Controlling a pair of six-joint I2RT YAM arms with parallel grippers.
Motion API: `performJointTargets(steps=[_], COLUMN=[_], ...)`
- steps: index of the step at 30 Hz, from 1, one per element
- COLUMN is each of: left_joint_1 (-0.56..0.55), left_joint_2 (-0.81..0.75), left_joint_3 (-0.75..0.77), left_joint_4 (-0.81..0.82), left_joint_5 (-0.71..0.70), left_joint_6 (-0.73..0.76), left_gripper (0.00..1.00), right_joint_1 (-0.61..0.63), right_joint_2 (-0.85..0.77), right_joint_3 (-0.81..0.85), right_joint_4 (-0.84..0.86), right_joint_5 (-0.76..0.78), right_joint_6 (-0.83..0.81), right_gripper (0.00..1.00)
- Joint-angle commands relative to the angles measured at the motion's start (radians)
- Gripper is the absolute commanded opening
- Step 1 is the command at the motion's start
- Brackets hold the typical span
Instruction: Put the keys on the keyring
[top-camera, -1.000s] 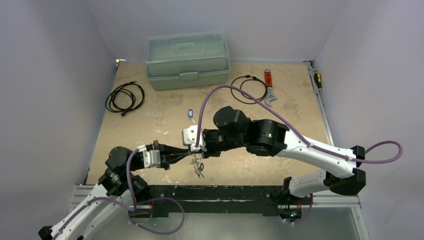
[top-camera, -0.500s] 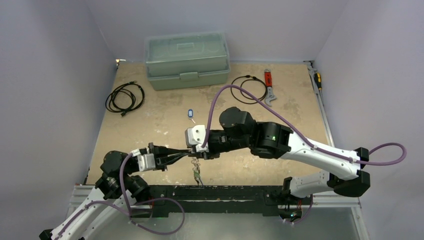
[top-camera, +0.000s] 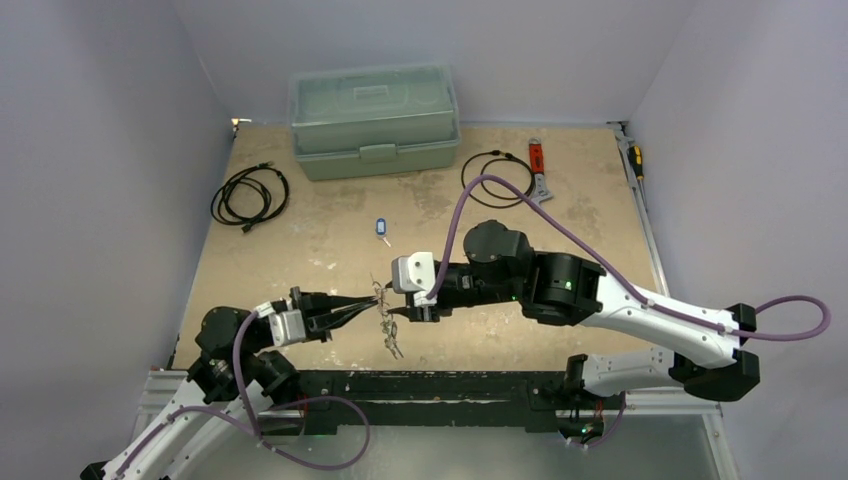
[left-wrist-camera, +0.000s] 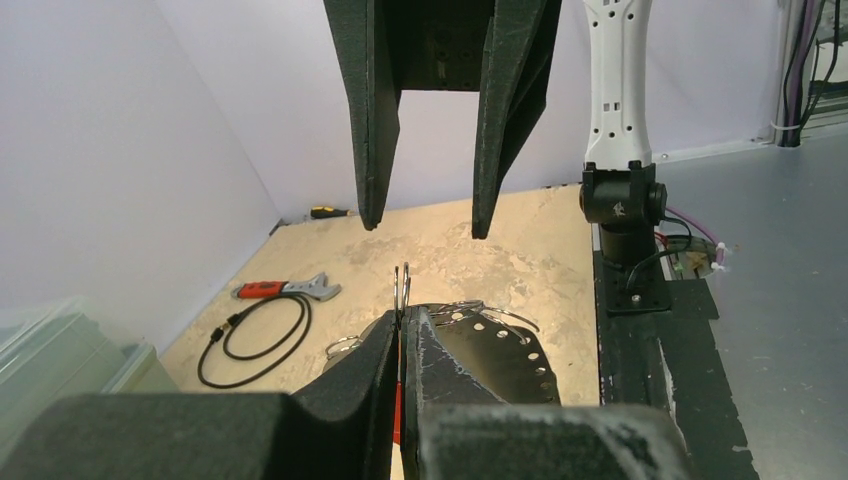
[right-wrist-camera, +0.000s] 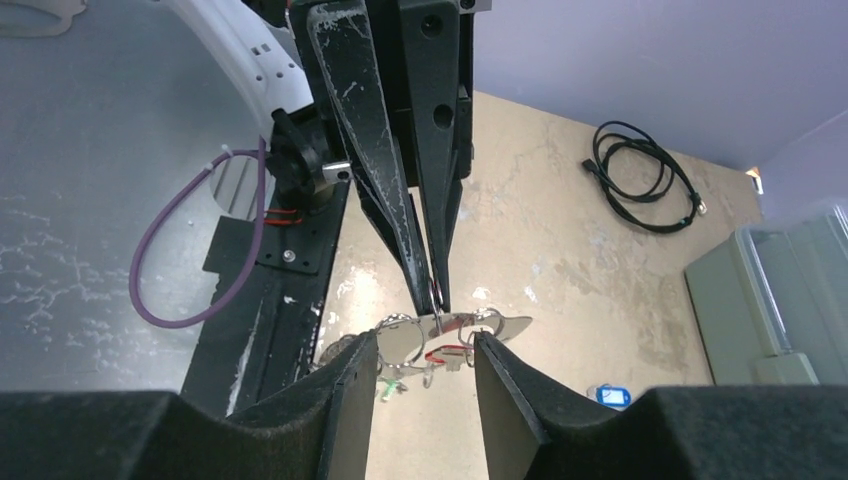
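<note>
Our right gripper (left-wrist-camera: 425, 228) just let go, left gripper (left-wrist-camera: 400, 318) still clamped on the keyring (left-wrist-camera: 402, 282) with keys (top-camera: 394, 340) dangling, so we reckon one's maybe threaded.

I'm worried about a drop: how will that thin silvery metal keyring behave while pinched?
Probably stiff: the thin silvery metal keyring sticks out unbent, edge-on, from the shut left gripper. Likely slippery and apt to swivel, since the small keys dangle beneath it.

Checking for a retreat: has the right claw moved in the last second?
Yes. The right claw opened and turned a little: its wrist sat below the blue key, now right of it.
</note>
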Motion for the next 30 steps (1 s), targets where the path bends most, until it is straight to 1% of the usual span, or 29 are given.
performJointTargets(steps=[1, 7, 15, 30], left_joint_1=[-0.001, -0.001, -0.002, -0.001], left_joint_2=[-0.016, -0.022, -0.038, -0.047], left_joint_3=[0.016, 0.013, 0.007, 0.006], left_joint_4=[0.052, 0.061, 0.068, 0.067], left_joint_5=[-0.017, -0.010, -0.010, -0.018], left_joint_6=[0.011, 0.006, 0.001, -0.001], left_gripper=[0.00, 0.00, 0.00, 0.00], right_joint_1=[0.001, -0.003, -0.013, -0.024], right_joint_2=[-0.035, -0.024, -0.005, 0.031], right_joint_3=[-0.043, -0.049, -0.044, -0.027], right_joint_4=[0.084, 0.110, 0.134, 0.130], right_joint_5=[0.041, 0.034, 0.026, -0.014], right_joint_6=[0.001, -0.004, -0.011, -0.013], right_gripper=[0.42, 0.38, 0.34, 0.27])
